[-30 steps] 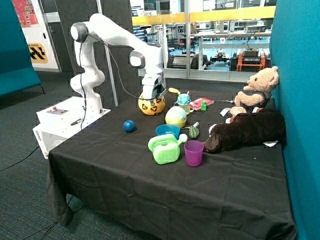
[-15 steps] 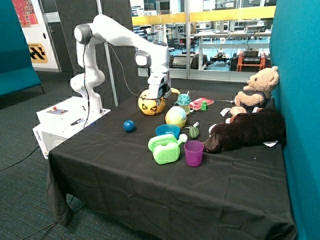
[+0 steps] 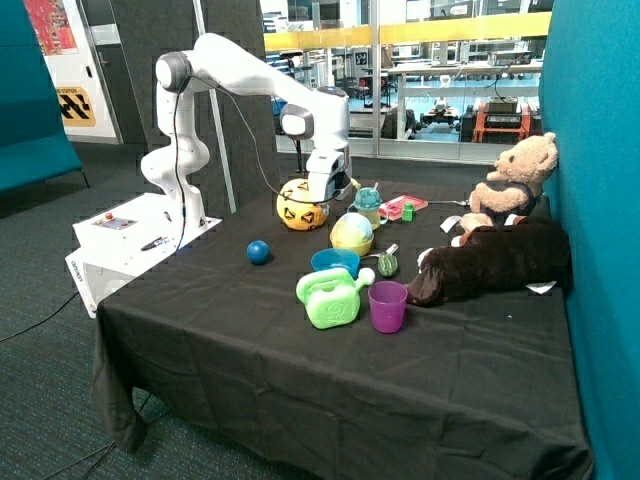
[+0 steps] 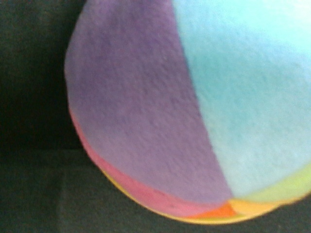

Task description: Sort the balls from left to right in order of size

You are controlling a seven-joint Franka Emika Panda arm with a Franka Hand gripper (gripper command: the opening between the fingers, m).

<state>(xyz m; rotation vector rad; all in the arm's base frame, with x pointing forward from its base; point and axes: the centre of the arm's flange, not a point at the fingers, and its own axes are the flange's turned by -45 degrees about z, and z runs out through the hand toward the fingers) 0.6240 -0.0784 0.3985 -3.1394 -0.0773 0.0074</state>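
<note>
The gripper (image 3: 333, 203) hangs between the large yellow-orange ball (image 3: 299, 206) and the pastel ball (image 3: 352, 233); its finger position is seemingly hidden, so cannot tell.

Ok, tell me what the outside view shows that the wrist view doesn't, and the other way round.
Only the outside view shows the gripper low beside the large yellow-orange ball, plus the small blue ball, blue bowl, green watering can, purple cup and teddy bear. Only the wrist view shows purple and pink panels on the pastel ball, close up. Both share what seems to be that same pastel ball and the black tablecloth.
</note>
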